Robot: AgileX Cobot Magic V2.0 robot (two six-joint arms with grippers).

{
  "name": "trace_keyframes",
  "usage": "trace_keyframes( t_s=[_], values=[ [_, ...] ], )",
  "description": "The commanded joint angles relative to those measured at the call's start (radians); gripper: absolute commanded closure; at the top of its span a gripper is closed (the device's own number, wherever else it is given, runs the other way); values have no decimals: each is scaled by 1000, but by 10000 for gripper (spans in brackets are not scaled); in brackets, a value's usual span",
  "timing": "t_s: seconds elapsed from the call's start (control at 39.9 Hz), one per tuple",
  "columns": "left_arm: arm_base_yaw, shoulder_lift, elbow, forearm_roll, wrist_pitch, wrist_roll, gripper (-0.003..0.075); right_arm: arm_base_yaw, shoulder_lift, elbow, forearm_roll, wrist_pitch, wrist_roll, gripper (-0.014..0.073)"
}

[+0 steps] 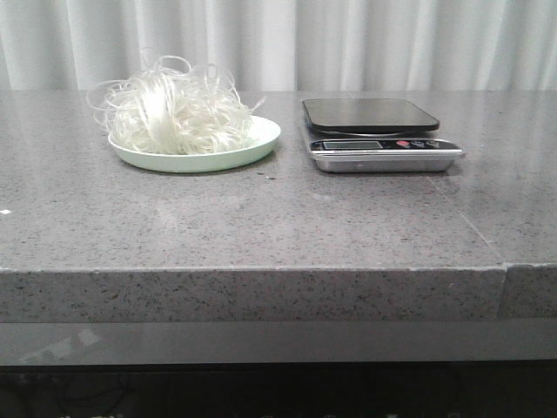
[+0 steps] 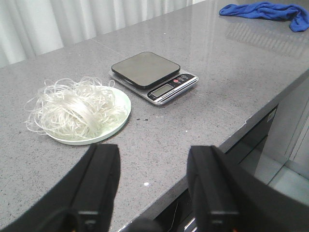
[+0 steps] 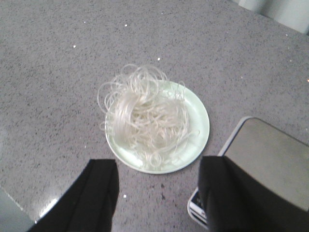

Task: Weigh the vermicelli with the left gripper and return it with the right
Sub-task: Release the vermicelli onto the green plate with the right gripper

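The vermicelli point(image 1: 177, 111) lies heaped on the pale green plate point(image 1: 261, 139), spilling over its far rim; the plate sits on the grey tabletop point(image 1: 261, 218) just beside the kitchen scale point(image 1: 374, 132); the left hand point(image 2: 153, 186) hovers spread wide and empty, short of the plate; the right hand point(image 3: 157, 193) hangs above the plate's edge, wide and empty; a blue cloth point(image 2: 265, 12) lies well apart.
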Motion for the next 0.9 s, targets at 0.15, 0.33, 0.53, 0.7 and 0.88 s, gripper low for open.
trace_keyframes(
  t_s=[0.15,0.33,0.53,0.7,0.88],
  values=[
    [-6,11,-22,-9,-81,-6,311,-60,-305,353,-8,-190,2,102],
    [-6,11,-22,-9,-81,-6,311,-90,-488,564,0,-205,2,102],
    [-6,11,-22,-9,-81,-6,311,-90,-709,762,9,-190,1,102],
    [-6,11,-22,-9,-81,-6,311,-90,-890,885,9,-162,-5,102],
    [-6,11,-22,-9,-81,-6,311,-90,-1050,948,9,-137,-12,102]
  ],
)
